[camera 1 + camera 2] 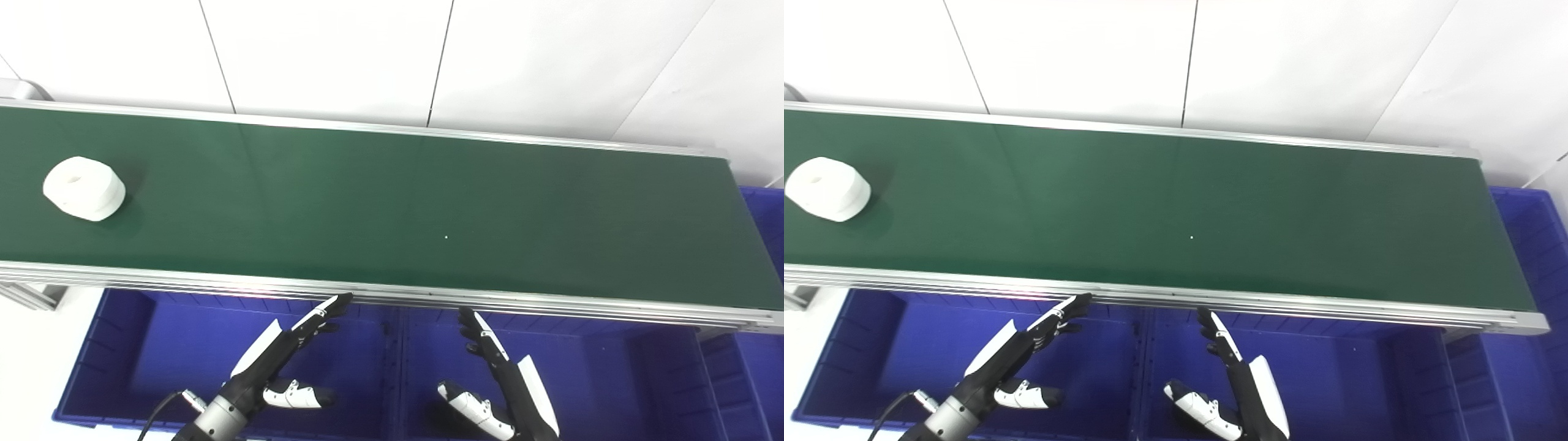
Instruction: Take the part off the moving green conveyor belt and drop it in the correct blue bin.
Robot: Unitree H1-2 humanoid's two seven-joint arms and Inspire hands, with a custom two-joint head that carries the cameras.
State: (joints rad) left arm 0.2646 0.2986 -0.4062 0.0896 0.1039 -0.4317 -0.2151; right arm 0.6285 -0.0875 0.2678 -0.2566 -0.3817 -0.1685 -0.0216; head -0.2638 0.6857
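White part (pixel 84 188), a squat rounded block with a shallow dimple in its top, sits on my green conveyor belt (pixel 392 208) at the far left end, about midway between the belt's back and front rails. Nothing touches it, and both of my hands are well apart from it. The belt runs across my whole view, framed by a silver rail (pixel 429 297) along its near edge.

Below that rail I see the left blue bin (pixel 153 349) and, just beside it across a shared divider, the right blue bin (pixel 612 367). A further blue bin (pixel 762 214) shows past the belt's right end.

My left hand (pixel 288 352) hangs over the left bin, fingers straight and spread, thumb out to the side, holding nothing; its fingertips (pixel 340 301) reach up close to the rail. My right hand (pixel 496 373) hangs over the right bin in the same way, fingers extended and apart, empty.
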